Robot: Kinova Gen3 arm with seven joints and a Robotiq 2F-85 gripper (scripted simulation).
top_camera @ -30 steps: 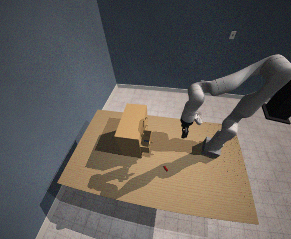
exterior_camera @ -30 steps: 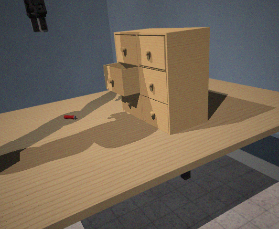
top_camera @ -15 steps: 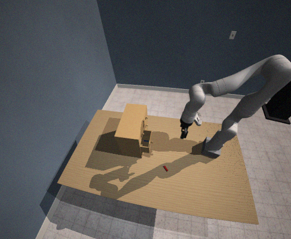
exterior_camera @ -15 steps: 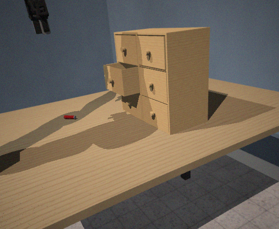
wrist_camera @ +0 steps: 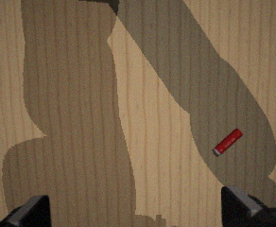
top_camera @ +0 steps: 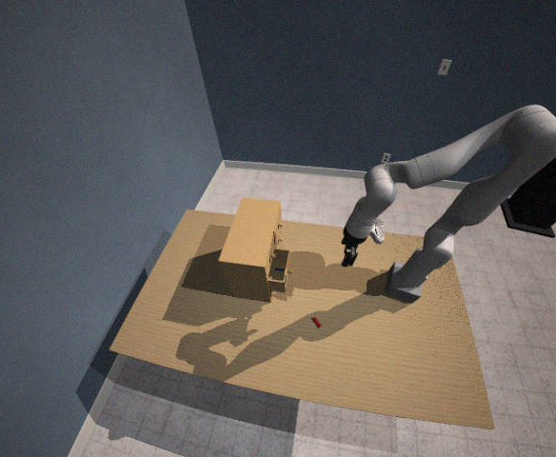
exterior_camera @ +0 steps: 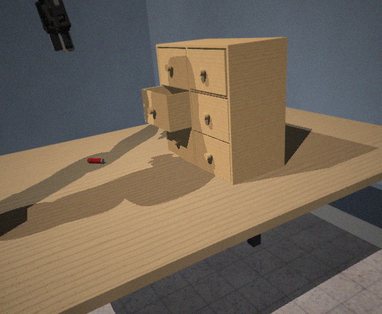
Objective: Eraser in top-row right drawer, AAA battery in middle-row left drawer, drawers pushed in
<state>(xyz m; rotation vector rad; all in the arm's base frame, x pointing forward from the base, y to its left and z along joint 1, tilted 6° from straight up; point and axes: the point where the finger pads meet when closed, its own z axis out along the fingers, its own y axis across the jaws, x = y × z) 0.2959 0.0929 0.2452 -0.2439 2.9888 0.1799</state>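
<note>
1. Red and battery-like, a silver-ended cylinder [top_camera: 316, 322] [exterior_camera: 95, 160] [wrist_camera: 228, 142] lies on the table [top_camera: 391, 368] [exterior_camera: 116, 250] [wrist_camera: 152, 142], lower right in the wrist view!
2. Up at the exterior frame's upper left, the gripper [top_camera: 348, 261] [exterior_camera: 63, 50] [wrist_camera: 135, 210] hangs high, fingers wide open, nothing between them.
3. Wooden chest [top_camera: 251, 230] [exterior_camera: 257, 101]: the middle row's left drawer [top_camera: 287, 263] [exterior_camera: 159, 109] juts out, a small blue item [top_camera: 279, 269] inside, too small to identify.
4. Eraser? Its place can't be told for certain.
</note>
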